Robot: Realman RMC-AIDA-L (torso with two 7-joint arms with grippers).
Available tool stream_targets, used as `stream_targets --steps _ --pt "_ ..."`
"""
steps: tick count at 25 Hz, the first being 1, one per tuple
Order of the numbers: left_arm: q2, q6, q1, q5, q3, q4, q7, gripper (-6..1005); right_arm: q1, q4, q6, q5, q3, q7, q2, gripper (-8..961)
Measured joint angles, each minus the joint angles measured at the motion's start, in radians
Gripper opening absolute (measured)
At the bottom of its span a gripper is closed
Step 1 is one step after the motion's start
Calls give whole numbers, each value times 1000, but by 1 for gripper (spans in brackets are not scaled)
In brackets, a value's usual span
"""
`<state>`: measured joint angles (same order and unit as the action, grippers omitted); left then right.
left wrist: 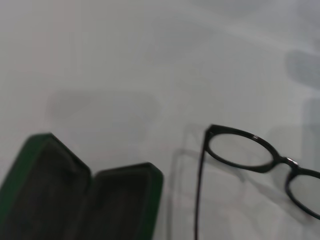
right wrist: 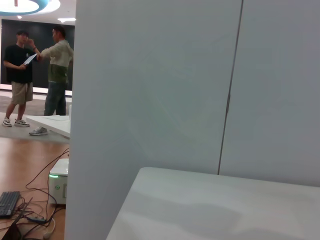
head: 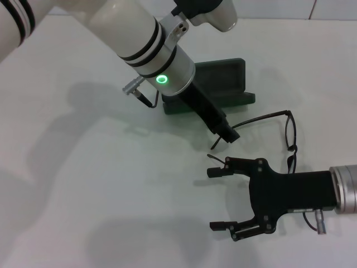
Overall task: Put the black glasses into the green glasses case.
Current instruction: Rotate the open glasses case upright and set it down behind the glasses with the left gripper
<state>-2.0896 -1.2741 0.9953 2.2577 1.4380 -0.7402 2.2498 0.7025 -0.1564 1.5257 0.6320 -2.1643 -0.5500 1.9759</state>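
Thin black wire-frame glasses (head: 281,134) toward table's right edge, long axis front-to-back, beside open dark green clamshell case (head: 220,84). Right gripper (head: 222,198) jaws apart, nearer. Left gripper (head: 223,137) over temple tip, fingers unreadable.

White worktop (head: 83,184), pale wall panels (right wrist: 150,85) behind it, two people (right wrist: 40,75) standing on a grey floor (right wrist: 25,165)
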Motion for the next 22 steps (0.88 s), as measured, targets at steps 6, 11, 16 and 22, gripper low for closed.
stream_targets --steps 6,11,16,22 --pt "0 -42 -8 -15 -48 -20 -13 591 -3 0 0 0 0 2 3 858" --pt "0 -19 -9 -35 -101 -30 -43 591 2 0 0 0 -1 4 3 858" --pt "-4 57 2 -27 -98 -13 -40 591 3 -1 -5 0 1 6 3 858" --pt "-4 99 46 -22 -95 62 -36 590 6 -2 -25 0 1 7 8 857"
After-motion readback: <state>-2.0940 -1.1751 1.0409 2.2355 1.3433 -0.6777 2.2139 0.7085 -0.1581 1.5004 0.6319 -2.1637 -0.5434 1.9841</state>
